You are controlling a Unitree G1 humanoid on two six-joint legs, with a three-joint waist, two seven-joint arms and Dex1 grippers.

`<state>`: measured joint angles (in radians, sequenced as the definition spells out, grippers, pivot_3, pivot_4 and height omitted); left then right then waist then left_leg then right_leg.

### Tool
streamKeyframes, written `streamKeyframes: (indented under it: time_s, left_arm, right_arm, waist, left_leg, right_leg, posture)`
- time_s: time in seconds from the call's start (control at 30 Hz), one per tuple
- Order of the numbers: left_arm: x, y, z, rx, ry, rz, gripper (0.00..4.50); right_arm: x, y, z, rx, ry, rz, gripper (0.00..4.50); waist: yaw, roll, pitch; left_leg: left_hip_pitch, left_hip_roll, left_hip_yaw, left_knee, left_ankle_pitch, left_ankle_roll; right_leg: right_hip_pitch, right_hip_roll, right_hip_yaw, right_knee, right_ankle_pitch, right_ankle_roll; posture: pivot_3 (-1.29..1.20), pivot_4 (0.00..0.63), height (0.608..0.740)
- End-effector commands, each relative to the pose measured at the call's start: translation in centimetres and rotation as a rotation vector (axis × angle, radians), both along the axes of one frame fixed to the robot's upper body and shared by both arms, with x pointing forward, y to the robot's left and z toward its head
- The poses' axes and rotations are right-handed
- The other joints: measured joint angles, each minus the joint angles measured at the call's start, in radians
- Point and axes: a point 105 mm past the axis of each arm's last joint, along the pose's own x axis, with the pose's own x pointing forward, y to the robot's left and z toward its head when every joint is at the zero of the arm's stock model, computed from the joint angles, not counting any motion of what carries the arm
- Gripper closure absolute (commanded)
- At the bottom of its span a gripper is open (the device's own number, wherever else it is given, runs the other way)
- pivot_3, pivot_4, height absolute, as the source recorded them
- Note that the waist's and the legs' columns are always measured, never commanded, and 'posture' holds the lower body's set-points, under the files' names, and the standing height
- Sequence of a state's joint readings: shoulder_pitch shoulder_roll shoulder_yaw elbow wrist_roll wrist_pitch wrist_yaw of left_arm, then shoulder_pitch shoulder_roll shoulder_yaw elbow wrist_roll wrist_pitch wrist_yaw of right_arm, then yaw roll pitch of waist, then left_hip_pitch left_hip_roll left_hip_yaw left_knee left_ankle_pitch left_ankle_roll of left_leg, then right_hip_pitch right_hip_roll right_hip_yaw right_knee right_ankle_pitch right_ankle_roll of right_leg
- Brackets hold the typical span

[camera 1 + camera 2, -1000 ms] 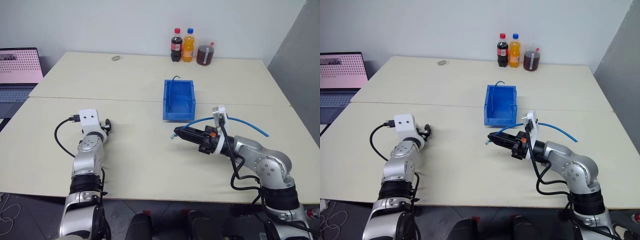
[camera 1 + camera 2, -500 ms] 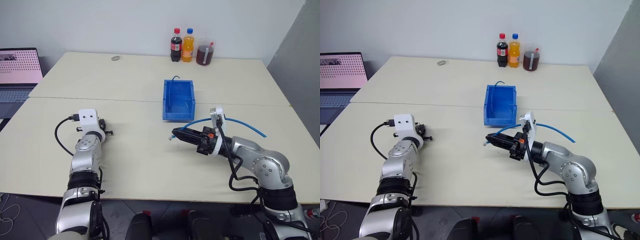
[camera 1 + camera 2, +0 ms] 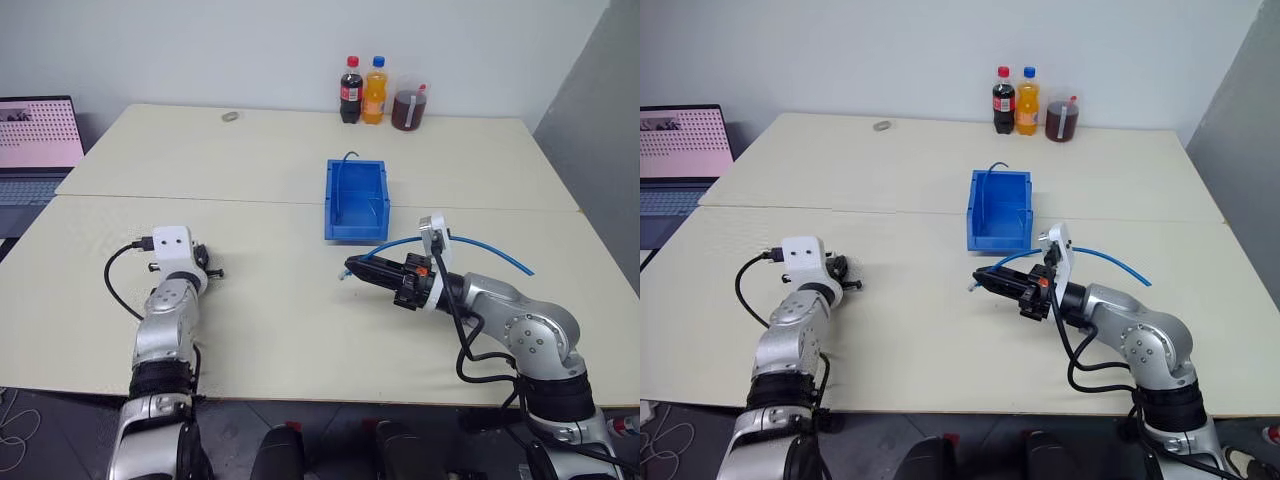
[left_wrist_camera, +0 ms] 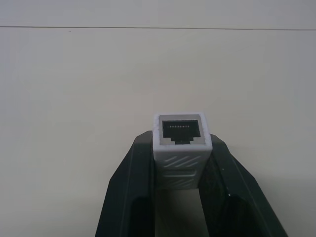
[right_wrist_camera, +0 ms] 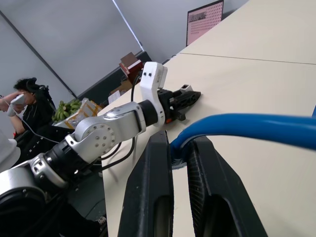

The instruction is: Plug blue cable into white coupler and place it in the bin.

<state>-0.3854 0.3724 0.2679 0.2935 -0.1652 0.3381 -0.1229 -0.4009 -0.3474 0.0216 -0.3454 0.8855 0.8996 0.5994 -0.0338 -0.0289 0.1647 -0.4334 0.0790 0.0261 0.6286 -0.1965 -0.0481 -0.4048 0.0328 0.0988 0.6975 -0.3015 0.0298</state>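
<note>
bin (image 3: 357, 203): bright blue, stands upright on the pale surface (image 3: 270, 320) near the middle, well apart from both arms. A thin dark wire shows at its back wall; contents otherwise hard to tell.
bottles: a cola bottle (image 3: 352, 90), an orange drink bottle (image 3: 376, 90) and a jar of dark liquid (image 3: 408, 103) stand together at the far edge of the surface, beyond the bin.
white coupler (image 4: 181, 145): pinched between the left gripper (image 4: 181, 168) jaws, standing upright out of them, dark socket opening facing away from the wrist. Held just above the surface on the robot's left.
blue cable (image 5: 247, 126): end clamped in the right gripper (image 3: 352, 270) jaws, which are pressed together on it. The cord arcs back over the right wrist and sticks out in the air beyond the arm. Clear plug tip too small to make out.
coupler vs cable: well apart, bare surface between them; right gripper points toward the left one.
laptop (image 3: 38, 140): open, at the far left.
person (image 5: 30, 106): seated in the background beyond the left arm.
</note>
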Motion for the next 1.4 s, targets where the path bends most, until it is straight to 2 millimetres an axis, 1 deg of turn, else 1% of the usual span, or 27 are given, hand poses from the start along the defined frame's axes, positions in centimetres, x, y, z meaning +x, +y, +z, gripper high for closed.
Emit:
streamKeyframes:
  time_s: [0.03, 0.13, 0.23, 0.33, 0.4, 0.47, 0.5, 0.67, 0.77, 0.83, 0.97, 1.1, 1.17, 1.27, 1.4]
  left_arm:
    - [-1.4, -4.9, 1.5, -0.028, -0.038, -0.359, 3.69]
    - [-3.5, -8.8, 1.5, -0.021, -0.004, -0.682, 3.69]
    - [-4.8, -12.0, 1.5, 0.037, 0.031, -0.937, 3.69]
    - [-5.4, -14.0, 1.4, 0.085, 0.058, -1.114, 3.69]
    - [-6.0, -15.6, 1.0, 0.133, 0.099, -1.283, 3.69]
    - [-6.5, -16.4, 0.2, 0.195, 0.159, -1.418, 3.69]
    - [-6.6, -16.5, -0.1, 0.22, 0.176, -1.452, 3.69]
    - [-6.3, -16.4, -1.6, 0.291, 0.25, -1.545, 3.69]
    - [-6.0, -16.7, -2.4, 0.321, 0.275, -1.576, 3.69]
    - [-5.8, -17.0, -2.7, 0.332, 0.279, -1.591, 3.69]
    - [-5.7, -17.5, -2.8, 0.345, 0.271, -1.616, 3.69]
    - [-5.7, -17.5, -2.9, 0.351, 0.269, -1.624, 3.69]
    - [-5.8, -17.5, -2.9, 0.352, 0.269, -1.627, 3.69]
    - [-5.9, -17.5, -2.9, 0.349, 0.268, -1.627, 3.69]
    - [-5.9, -17.5, -2.8, 0.348, 0.268, -1.625, 3.69]
  right_arm:
    - [-0.5, -0.7, 1.4, 0.009, -0.083, -0.024, 4.39]
    - [-1.3, -1.6, 0.8, -0.068, -0.128, -0.047, 4.39]
    - [-2.2, -2.0, 0.1, -0.137, -0.158, -0.053, 4.39]
    - [-2.8, -2.1, -0.7, -0.196, -0.181, -0.047, 4.39]
    - [-3.3, -2.2, -1.3, -0.241, -0.197, -0.045, 4.39]
    - [-3.4, -2.3, -1.6, -0.266, -0.217, -0.051, 4.39]
    - [-3.3, -2.3, -1.6, -0.271, -0.224, -0.054, 4.39]
    - [-3.0, -1.9, -1.4, -0.281, -0.269, -0.054, 4.39]
    - [-2.7, -1.2, -1.4, -0.298, -0.312, -0.036, 4.39]
    - [-2.5, -0.3, -1.7, -0.327, -0.349, 0.005, 4.39]
    - [-1.2, 1.5, -2.5, -0.36, -0.38, 0.051, 4.39]
    - [-0.2, 2.4, -3.2, -0.375, -0.384, 0.059, 4.39]
    - [0.5, 3.0, -4.0, -0.406, -0.39, 0.065, 4.39]
    - [0.9, 3.4, -4.7, -0.437, -0.401, 0.073, 4.39]
    - [1.1, 3.4, -4.9, -0.445, -0.404, 0.071, 4.39]
  waist:
    - [0.0, 0.0, 0.0]
    - [0.005, 0.0, 0.0]
    - [0.003, 0.0, 0.0]
    - [0.001, 0.0, 0.0]
    - [0.001, 0.0, 0.0]
    - [0.0, 0.0, 0.0]
    - [-0.002, 0.0, 0.0]
    - [-0.01, 0.0, 0.0]
    - [-0.007, 0.0, 0.0]
    - [-0.007, 0.0, 0.0]
    - [0.001, 0.0, 0.0]
    - [0.008, 0.0, -0.001]
    - [0.007, 0.0, -0.001]
    - [0.006, 0.0, -0.001]
    - [0.007, 0.0, -0.001]
  left_leg:
    - [0.0, 0.0, 0.0, 0.0, 0.0, 0.0]
    - [0.0, 0.0, 0.0, 0.0, 0.0, 0.0]
    - [0.0, -0.001, 0.0, 0.0, 0.0, 0.0]
    - [0.0, 0.0, 0.0, 0.0, 0.0, 0.0]
    - [0.0, 0.0, 0.0, 0.0, 0.0, 0.0]
    - [0.0, 0.0, 0.0, 0.0, 0.0, 0.0]
    - [0.0, 0.0, 0.0, 0.0, 0.0, 0.0]
    - [0.0, 0.0, 0.0, 0.0, 0.0, 0.0]
    - [0.0, 0.0, 0.0, 0.0, 0.0, 0.0]
    - [0.0, 0.0, 0.0, 0.001, 0.0, 0.0]
    - [0.001, 0.0, 0.0, 0.002, 0.0, 0.001]
    - [0.0, -0.001, 0.0, 0.002, 0.0, 0.001]
    - [0.0, -0.001, 0.001, 0.002, 0.0, 0.001]
    - [0.001, -0.001, 0.0, 0.002, 0.0, 0.001]
    - [0.001, -0.001, 0.0, 0.002, 0.0, 0.001]
  right_leg:
    - [0.0, 0.0, 0.0, 0.0, 0.0, 0.0]
    - [0.0, -0.001, 0.0, -0.001, 0.0, 0.0]
    - [0.0, -0.001, 0.0, -0.001, -0.003, 0.004]
    - [0.0, -0.001, 0.0, -0.001, -0.003, 0.004]
    - [0.0, 0.0, 0.0, -0.001, -0.003, 0.004]
    - [0.0, 0.0, 0.001, -0.001, -0.003, 0.004]
    - [0.0, 0.0, 0.001, -0.001, -0.003, 0.004]
    - [0.0, 0.001, 0.001, -0.001, -0.004, 0.003]
    - [0.0, 0.001, 0.001, -0.001, -0.004, 0.003]
    - [0.0, 0.001, 0.001, -0.001, -0.004, 0.004]
    - [0.0, 0.001, 0.001, -0.001, -0.003, 0.004]
    - [0.001, 0.0, 0.001, -0.001, -0.003, 0.004]
    - [0.001, 0.0, 0.001, -0.001, -0.003, 0.004]
    - [0.001, 0.0, 0.001, 0.0, -0.003, 0.004]
    - [0.001, 0.0, 0.001, 0.0, -0.003, 0.004]
  posture:
    - [0.0, 0.15, 0.74]
    - [0.0, 0.15, 0.74]
    - [0.0, 0.15, 0.74]
    - [0.0, 0.15, 0.74]
    - [0.0, 0.15, 0.74]
    - [0.0, 0.15, 0.74]
    - [0.0, 0.15, 0.74]
    - [0.0, 0.15, 0.74]
    - [0.0, 0.15, 0.74]
    - [0.0, 0.15, 0.74]
    - [0.0, 0.15, 0.74]
    - [0.0, 0.15, 0.74]
    - [0.0, 0.15, 0.74]
    - [0.0, 0.15, 0.74]
    - [0.0, 0.15, 0.74]
